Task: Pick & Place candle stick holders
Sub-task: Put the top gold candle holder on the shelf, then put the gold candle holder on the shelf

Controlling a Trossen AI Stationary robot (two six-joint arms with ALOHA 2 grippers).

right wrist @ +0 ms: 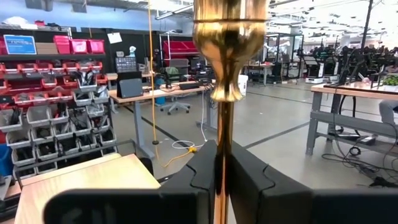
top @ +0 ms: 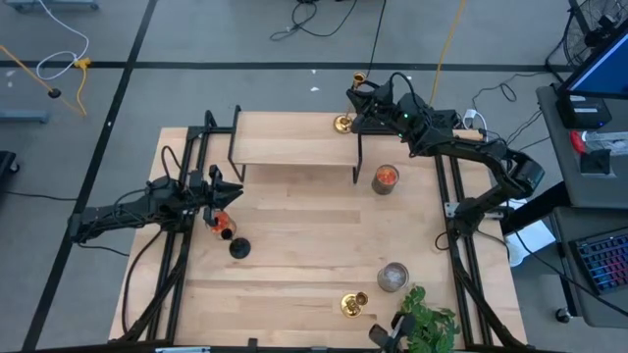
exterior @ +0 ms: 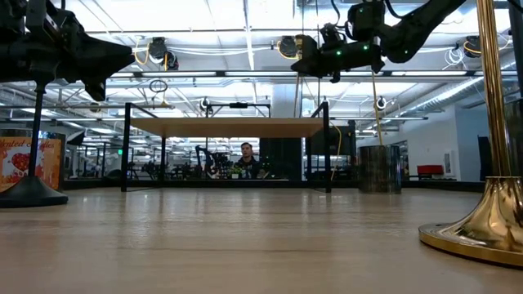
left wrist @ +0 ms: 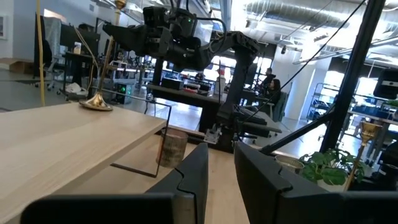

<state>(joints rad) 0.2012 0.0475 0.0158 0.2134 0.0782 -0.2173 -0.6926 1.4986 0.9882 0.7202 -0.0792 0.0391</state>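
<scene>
A gold candlestick [top: 343, 123] stands at the far right corner of the raised wooden shelf [top: 294, 147]. My right gripper [top: 355, 101] is shut on its stem, and its cup [right wrist: 230, 43] rises above the fingers. My left gripper [top: 224, 192] hovers at the table's left, open and empty [left wrist: 221, 155], above a red jar [top: 218, 222]. The black candlestick [top: 238, 247] stands on its round base just nearer than the jar. A second gold candlestick [top: 353, 304] stands on its base near the front edge and looms at the right of the low view [exterior: 490, 220]. My right gripper pinches the gold candlestick's thin stem [right wrist: 221, 124] between its two fingers, a little below the cup. The fingers come level from the table's right side and lie across the stem. The round base [left wrist: 96, 102] looks to rest on the shelf top.
A red jar [top: 386, 178] stands just in front of the shelf's right legs. A grey jar [top: 392, 277] and a potted plant [top: 424, 328] are at the front right. The shelf stands on thin black metal legs [exterior: 327, 147]. A person [exterior: 245, 155] sits in the room behind.
</scene>
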